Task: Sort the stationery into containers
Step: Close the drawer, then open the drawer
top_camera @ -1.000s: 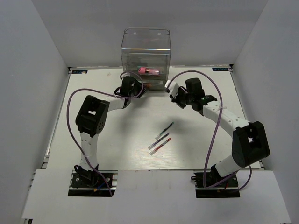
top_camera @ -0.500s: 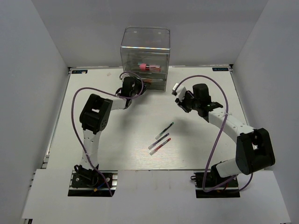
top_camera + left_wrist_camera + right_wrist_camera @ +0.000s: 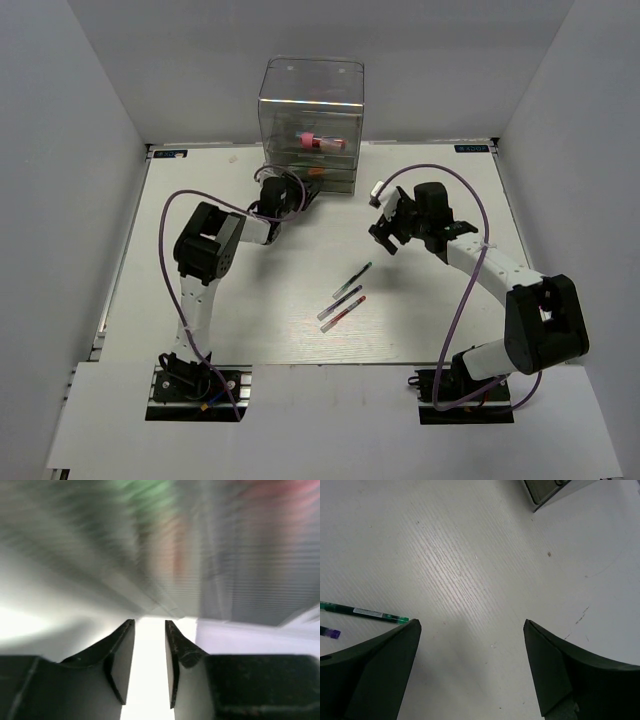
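Currently, R hand (image 3: 471,622) is hovering fully released over desk (image 3: 470,555) near green-tipped pen (image 3: 365,612); L hand (image 3: 150,625) is sitting slightly parted, empty, at cabinet (image 3: 312,100) drawers.

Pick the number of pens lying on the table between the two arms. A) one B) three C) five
B: the top view shows a green-tipped pen, a dark pen and a red-tipped pen lying close together on the table.
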